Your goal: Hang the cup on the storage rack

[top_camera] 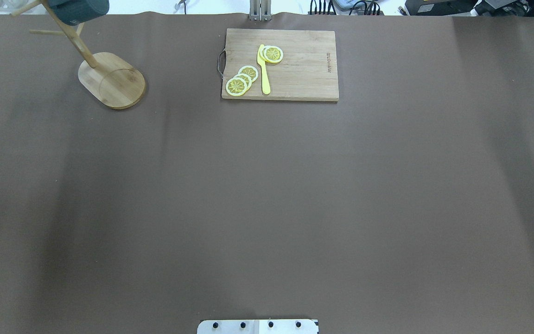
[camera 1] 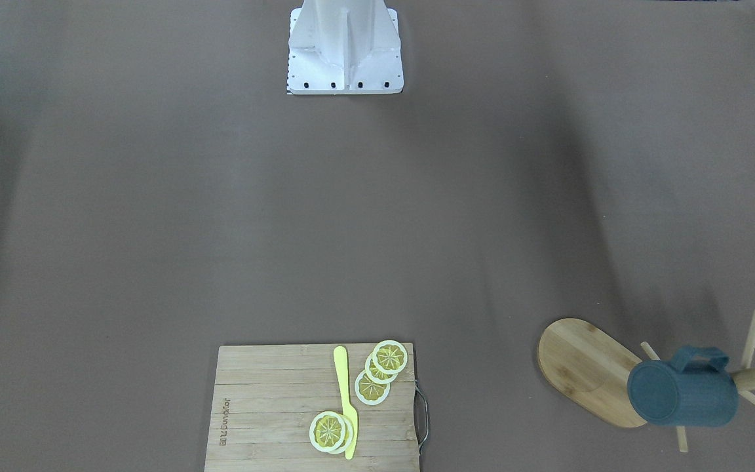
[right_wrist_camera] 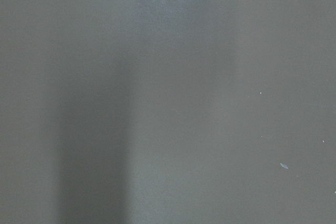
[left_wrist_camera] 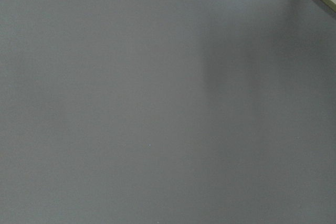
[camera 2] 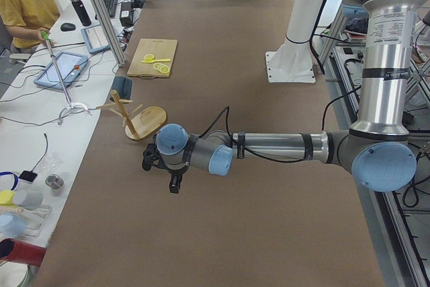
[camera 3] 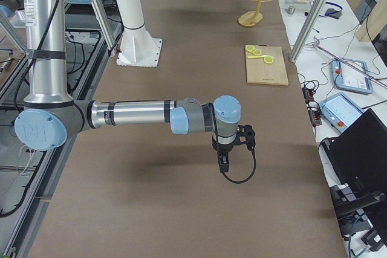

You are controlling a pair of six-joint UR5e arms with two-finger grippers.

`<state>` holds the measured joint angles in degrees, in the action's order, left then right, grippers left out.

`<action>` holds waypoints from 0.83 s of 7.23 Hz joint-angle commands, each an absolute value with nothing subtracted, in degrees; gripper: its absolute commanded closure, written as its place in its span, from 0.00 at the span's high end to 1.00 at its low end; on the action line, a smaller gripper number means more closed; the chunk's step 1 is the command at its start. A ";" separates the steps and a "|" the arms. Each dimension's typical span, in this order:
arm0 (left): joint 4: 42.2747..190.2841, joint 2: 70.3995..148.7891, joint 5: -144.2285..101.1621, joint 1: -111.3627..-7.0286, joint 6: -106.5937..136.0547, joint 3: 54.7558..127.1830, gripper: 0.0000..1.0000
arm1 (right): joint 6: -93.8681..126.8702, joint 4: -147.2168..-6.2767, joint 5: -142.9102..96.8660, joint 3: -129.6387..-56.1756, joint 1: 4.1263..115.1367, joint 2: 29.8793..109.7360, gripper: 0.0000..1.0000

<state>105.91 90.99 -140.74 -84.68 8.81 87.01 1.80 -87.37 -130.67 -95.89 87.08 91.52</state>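
The dark teal cup point(camera 1: 682, 393) sits with its mouth over a peg of the bamboo storage rack point(camera 1: 587, 367), its bottom turned toward the front-facing camera. In the overhead view the cup point(top_camera: 79, 10) and the rack point(top_camera: 111, 81) stand at the table's far left corner. My left gripper point(camera 2: 161, 174) shows only in the exterior left view, above bare table a little short of the rack point(camera 2: 144, 120). My right gripper point(camera 3: 233, 149) shows only in the exterior right view, far from the rack point(camera 3: 251, 19). I cannot tell whether either gripper is open or shut.
A slatted cutting board point(top_camera: 304, 69) with lemon slices point(top_camera: 241, 80) and a yellow knife point(top_camera: 263, 69) lies at the far middle edge. The white robot pedestal point(camera 1: 345, 49) stands at the robot's side. A person point(camera 2: 27, 5) sits at a desk beyond the far edge.
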 commanded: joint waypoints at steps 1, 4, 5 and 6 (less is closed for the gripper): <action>105.82 90.97 -140.80 -84.72 8.61 87.70 0.98 | 1.93 -86.93 -130.96 -96.85 87.01 92.11 1.00; 105.82 89.30 -141.33 -84.55 8.53 89.82 0.98 | 1.41 -84.91 -130.96 -95.10 86.92 92.90 1.00; 105.82 88.95 -141.33 -84.72 8.53 90.96 0.98 | 1.49 -84.90 -131.22 -95.18 86.92 93.34 1.00; 105.56 89.03 -140.81 -84.55 8.61 90.97 0.98 | 1.58 -84.47 -132.09 -95.88 86.92 94.38 1.00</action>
